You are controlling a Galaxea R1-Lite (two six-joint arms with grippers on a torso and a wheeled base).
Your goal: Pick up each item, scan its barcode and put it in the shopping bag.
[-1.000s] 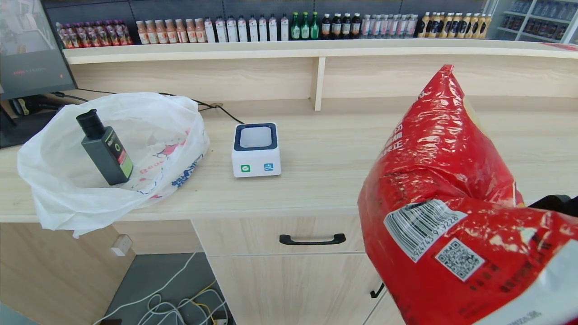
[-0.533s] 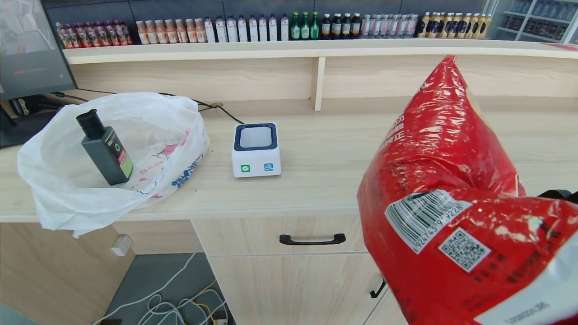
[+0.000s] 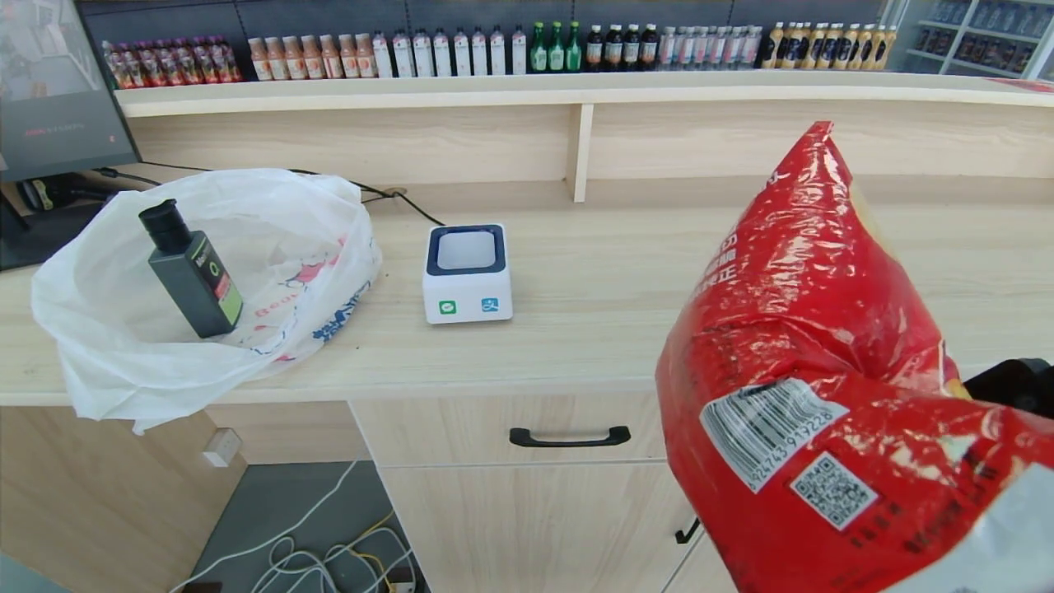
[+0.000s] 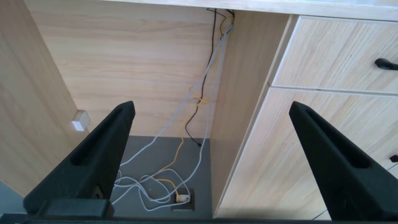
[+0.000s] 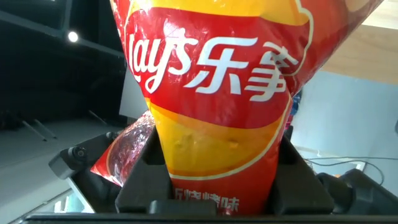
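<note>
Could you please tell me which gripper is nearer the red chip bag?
Right: the right gripper clamps the chip bag; the left gripper hangs open below the counter.

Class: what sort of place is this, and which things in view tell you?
Probably a shop checkout: a scanner beside a shopping bag on a wooden counter, with rows of bottled drinks shelved behind.

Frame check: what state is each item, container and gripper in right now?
chip bag: held aloft, barcode facing the head camera.
right gripper: shut on chip bag.
left gripper: open, empty.
shopping bag: open, on counter.
bottle: capped, tilted inside shopping bag.
scanner: uncovered, on counter.
drawer: shut.
</note>
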